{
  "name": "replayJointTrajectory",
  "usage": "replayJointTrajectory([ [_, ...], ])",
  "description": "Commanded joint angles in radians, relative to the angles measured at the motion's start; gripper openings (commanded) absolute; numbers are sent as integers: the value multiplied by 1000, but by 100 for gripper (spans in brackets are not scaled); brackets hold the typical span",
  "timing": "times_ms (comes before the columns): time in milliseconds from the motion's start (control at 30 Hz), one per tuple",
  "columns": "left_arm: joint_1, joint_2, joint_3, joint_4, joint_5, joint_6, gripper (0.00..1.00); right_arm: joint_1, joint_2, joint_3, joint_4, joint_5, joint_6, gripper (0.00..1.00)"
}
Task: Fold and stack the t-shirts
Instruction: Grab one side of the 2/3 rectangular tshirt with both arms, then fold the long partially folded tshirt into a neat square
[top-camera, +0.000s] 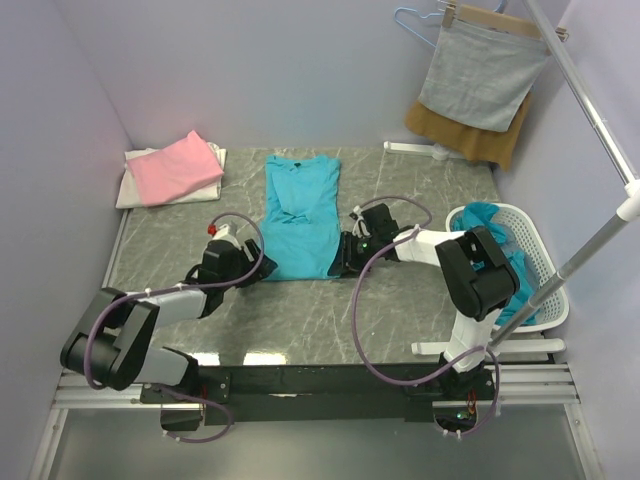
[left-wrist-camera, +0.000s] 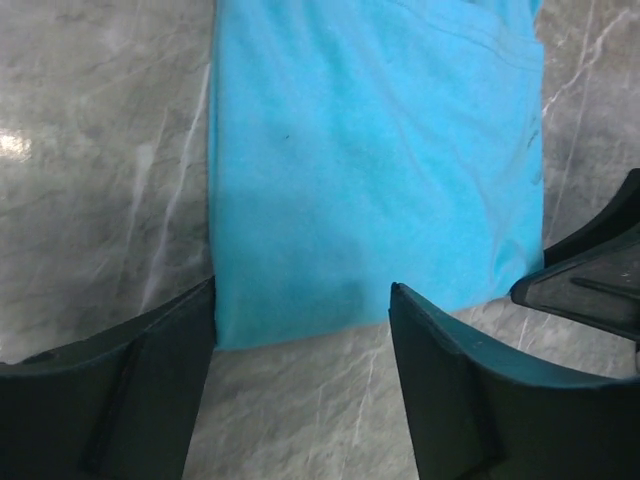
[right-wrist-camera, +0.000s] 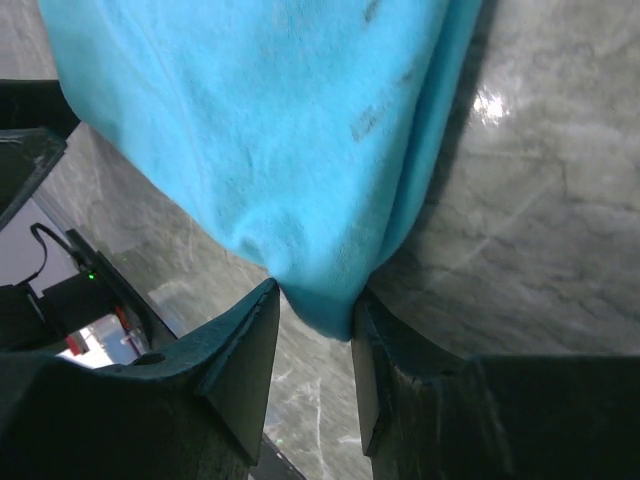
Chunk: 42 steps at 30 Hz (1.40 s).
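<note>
While right pincer (right-wrist-camera: 318, 300) is part open around teal t-shirt (top-camera: 300, 215) corner, left pincer (left-wrist-camera: 302, 300) gapes wide at hem.

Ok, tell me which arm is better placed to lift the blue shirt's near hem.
Right. The right gripper is partly open around a corner of the blue shirt; the left gripper is open around its hem, gripping nothing.

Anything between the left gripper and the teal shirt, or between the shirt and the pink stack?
Nothing visible. The left gripper is open right at the teal shirt's near hem, and only bare table separates the shirt from the pink stack.
</note>
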Motion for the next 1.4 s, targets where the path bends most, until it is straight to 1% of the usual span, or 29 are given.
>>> replayJointTrajectory([
  [0, -1, 64, 7, 15, 34, 0, 69, 6, 52, 33, 7, 29, 0, 42],
  [67, -1, 93, 8, 27, 43, 2, 63, 8, 59, 45, 6, 28, -2, 41],
  [100, -1, 101, 11, 29, 49, 2, 55, 8, 67, 50, 3, 29, -2, 41],
  [167, -1, 112, 8, 35, 54, -1, 43, 6, 65, 55, 0, 32, -2, 34],
  [200, 0, 110, 4, 33, 54, -6, 31, 6, 59, 56, 1, 35, -3, 26],
  [267, -1, 95, 2, 23, 51, -3, 16, 6, 53, 56, -9, 55, -6, 11],
  [300, -1, 87, 5, 0, 48, -1, 3, 6, 42, 55, -13, 60, -10, 0],
  [333, -1, 66, 8, -16, 42, 2, 1, 8, 35, 50, -14, 65, -13, 0],
  [433, -3, 9, 25, -97, 36, 17, 1, 6, -13, 26, -39, 85, -28, 0],
  [500, -13, -29, 31, -146, 37, 23, 1, 6, -71, 1, -57, 101, -37, 0],
  [567, -33, -100, 28, -213, 36, 14, 1, 8, -140, -54, -63, 106, -39, 0],
  [667, -94, -198, 11, -299, 22, -29, 1, 27, -236, -140, -74, 101, -36, 0],
  [733, -157, -270, -4, -345, 16, -55, 1, 49, -289, -203, -80, 98, -30, 0],
  [767, -180, -295, -9, -387, 7, -91, 1, 61, -341, -223, -95, 101, -25, 0],
  [800, -234, -322, -21, -417, 0, -110, 1, 96, -370, -241, -103, 106, -11, 0],
  [833, -260, -380, -27, -439, -9, -131, 1, 113, -399, -273, -111, 115, 0, 0],
  [900, -327, -440, -35, -513, -38, -196, 1, 165, -491, -297, -134, 126, 32, 0],
  [933, -343, -501, -32, -542, -49, -213, 1, 181, -523, -306, -140, 126, 41, 0],
  [967, -355, -529, -24, -566, -64, -239, 1, 189, -580, -304, -166, 144, 56, 0],
  [1033, -365, -587, 19, -641, -98, -241, 1, 192, -628, -272, -193, 166, 59, 0],
  [1067, -363, -594, 43, -660, -142, -225, 1, 192, -655, -251, -235, 208, 44, 0],
  [1100, -363, -595, 100, -692, -171, -211, 1, 190, -662, -223, -256, 238, 32, 0],
  [1133, -363, -579, 128, -697, -229, -181, 1, 189, -662, -164, -272, 264, 17, 0],
  [1200, -363, -537, 204, -694, -289, -139, 1, 184, -627, -99, -301, 325, -42, 0],
  [1233, -363, -483, 227, -673, -346, -120, 1, 173, -604, -38, -306, 342, -63, 0],
  [1267, -363, -449, 249, -660, -372, -77, 1, 164, -550, -7, -303, 353, -103, 0],
  [1300, -357, -412, 298, -654, -395, -57, 1, 153, -516, 24, -298, 379, -118, 0],
  [1333, -351, -339, 321, -620, -412, -41, 1, 141, -483, 86, -290, 382, -132, 0],
  [1367, -342, -303, 342, -597, -411, -5, 1, 114, -408, 120, -284, 379, -163, 0],
])
